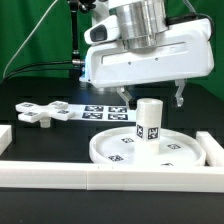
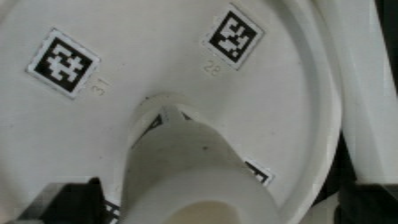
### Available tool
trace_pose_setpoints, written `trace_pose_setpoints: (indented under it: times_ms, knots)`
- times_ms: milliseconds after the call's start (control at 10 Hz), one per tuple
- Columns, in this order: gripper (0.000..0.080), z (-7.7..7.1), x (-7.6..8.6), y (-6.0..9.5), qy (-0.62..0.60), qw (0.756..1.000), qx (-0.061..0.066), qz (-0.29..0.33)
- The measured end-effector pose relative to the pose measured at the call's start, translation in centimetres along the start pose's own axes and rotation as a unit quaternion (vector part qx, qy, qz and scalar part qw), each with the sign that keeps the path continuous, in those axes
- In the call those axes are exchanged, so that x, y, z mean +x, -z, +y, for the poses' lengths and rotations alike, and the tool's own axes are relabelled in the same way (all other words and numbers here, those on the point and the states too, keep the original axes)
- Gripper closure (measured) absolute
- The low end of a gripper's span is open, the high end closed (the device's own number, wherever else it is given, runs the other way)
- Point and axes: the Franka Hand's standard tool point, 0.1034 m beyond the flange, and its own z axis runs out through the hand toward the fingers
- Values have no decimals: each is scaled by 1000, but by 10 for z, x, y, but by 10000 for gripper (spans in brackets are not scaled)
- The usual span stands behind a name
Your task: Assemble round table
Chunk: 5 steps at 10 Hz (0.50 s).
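Nearest the exterior camera runs the long white border rail (image 1: 110,182), lying across the front edge of the black table (image 1: 40,148). Just beyond it, toward the exterior view's right, the round disc (image 1: 150,155) lies flat with its rim up. In the wrist view its tagged face (image 2: 169,70) fills almost the whole picture.

Above the disc hangs my claw (image 1: 151,99), spread wide and pinching nothing. One finger shows on the exterior view's left of the disc's middle, the other on its right.

Farther back sits the marker board (image 1: 105,108). Beside it, on the far left, the cross-shaped piece (image 1: 45,113) lies flat, well apart from the disc.

Smallest is the leg (image 1: 150,122), standing upright at the disc's centre with its long axis vertical. I cannot tell whether it is fully seated there.

What matters for my next move is how the leg lies from me. It is straight below, between my two fingers, with its top about level with my fingertips. The wrist view agrees, showing the leg (image 2: 187,175) end-on and close under the camera. I judge that a straight drop would bring the fingers down either side of it, with little sideways correction. How well I am lined up near to far I can only partly read.
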Motion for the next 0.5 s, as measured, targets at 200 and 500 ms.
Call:
trace_pose_setpoints:
  times_ms: [200, 500]
  knots:
    - [151, 2, 0, -1, 68, 998, 0, -1]
    - [151, 6, 3, 1, 215, 977, -6, -5]
